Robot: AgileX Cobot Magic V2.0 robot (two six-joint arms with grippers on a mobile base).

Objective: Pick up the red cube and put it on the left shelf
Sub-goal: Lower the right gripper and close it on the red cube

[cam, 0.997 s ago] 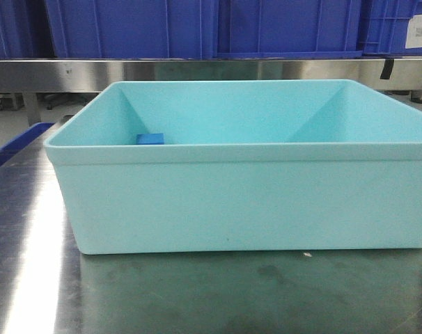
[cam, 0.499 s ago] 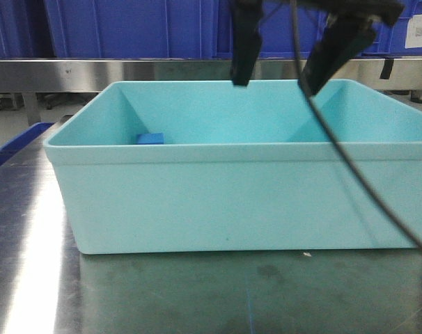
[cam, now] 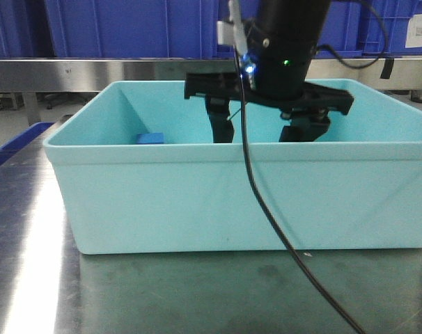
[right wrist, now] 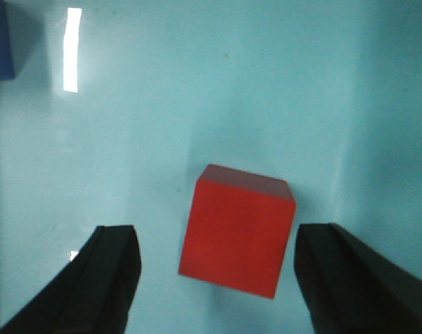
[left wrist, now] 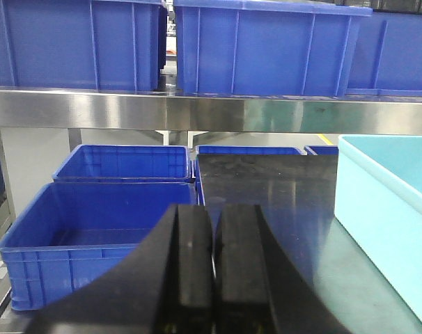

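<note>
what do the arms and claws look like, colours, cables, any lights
Both are black. The right claw has a wide crossbar with two blocky fingers under a thick round wrist, which shows a blue light and a green light. A thin black cable trails from it. The left claw has flat-faced fingers flaring into curved bases. No markings are visible.

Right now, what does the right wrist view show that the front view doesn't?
Only right wrist: the red cube on the bin floor, between the fingers of the open right gripper. Only front: the bin's outer wall, the table, blue crates behind. Both: the bin, the gripper and the blue cube.
</note>
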